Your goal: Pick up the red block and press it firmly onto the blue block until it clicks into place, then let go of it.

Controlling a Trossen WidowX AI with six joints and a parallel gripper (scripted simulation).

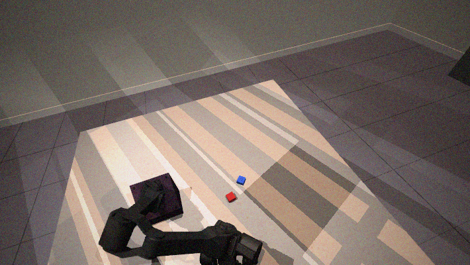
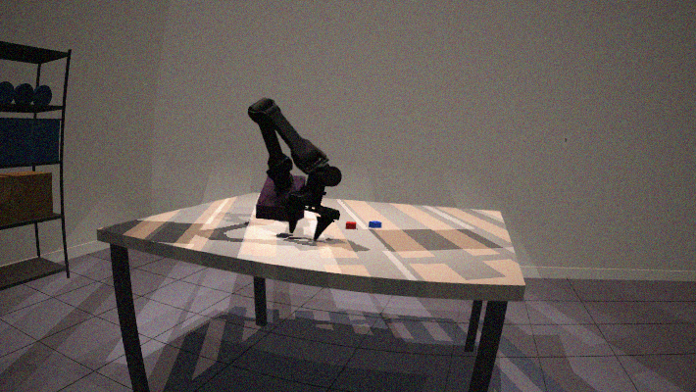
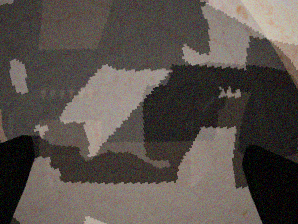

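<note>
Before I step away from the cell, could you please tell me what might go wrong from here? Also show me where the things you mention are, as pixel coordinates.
The open gripper (image 2: 305, 236) (image 3: 140, 153) is low over the table (image 2: 314, 279), so it might scrape the surface. The red block (image 1: 231, 197) (image 2: 351, 225) sits near the blue block (image 1: 241, 180) (image 2: 374, 224); a finger could nudge the latter during the grasp.

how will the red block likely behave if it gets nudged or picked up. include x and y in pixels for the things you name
The red block (image 1: 231, 197) (image 2: 351, 225) looks low and boxy, so it would probably slide rather than roll or tip. Its crisp edges suggest a stiff body that shouldn't sag when gripped. Being so small beside the arm (image 1: 179, 243) (image 2: 289, 134), it is likely light.
</note>
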